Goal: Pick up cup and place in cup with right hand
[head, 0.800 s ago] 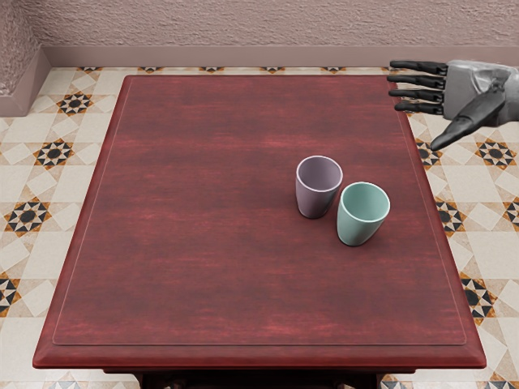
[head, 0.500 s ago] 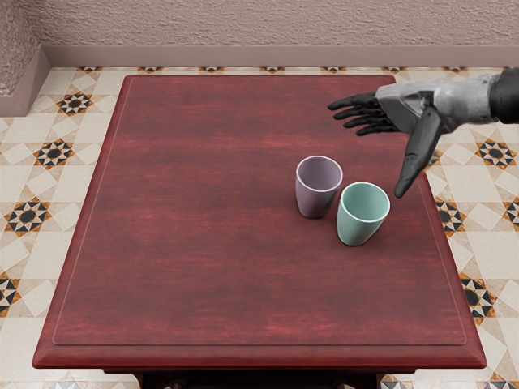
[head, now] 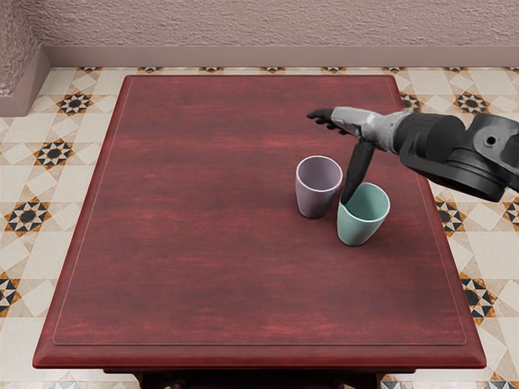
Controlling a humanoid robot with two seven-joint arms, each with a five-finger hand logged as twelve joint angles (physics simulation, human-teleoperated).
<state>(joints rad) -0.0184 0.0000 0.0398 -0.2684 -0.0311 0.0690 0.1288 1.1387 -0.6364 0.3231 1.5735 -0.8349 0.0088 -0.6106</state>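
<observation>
Head view: purple cup [head: 317, 194] was seen upright on table [head: 203, 259], teal cup [head: 361, 224] just beside it at its four o'clock; grasp, lift and nesting were judged left to do. Right hand [head: 355, 122] was held at purple cup's one o'clock, nothing gripped, fingers extended, thumb spread downward; no brands, labels or writing could be read.

Upright purple cup [head: 315, 194] just beside upright mint-green cup [head: 358, 227].

The thumb [head: 358, 174] of the right hand [head: 357, 122] obscures part of the mint cup [head: 359, 232] (its rim); the picture's edge crops the arm [head: 454, 150].
</observation>
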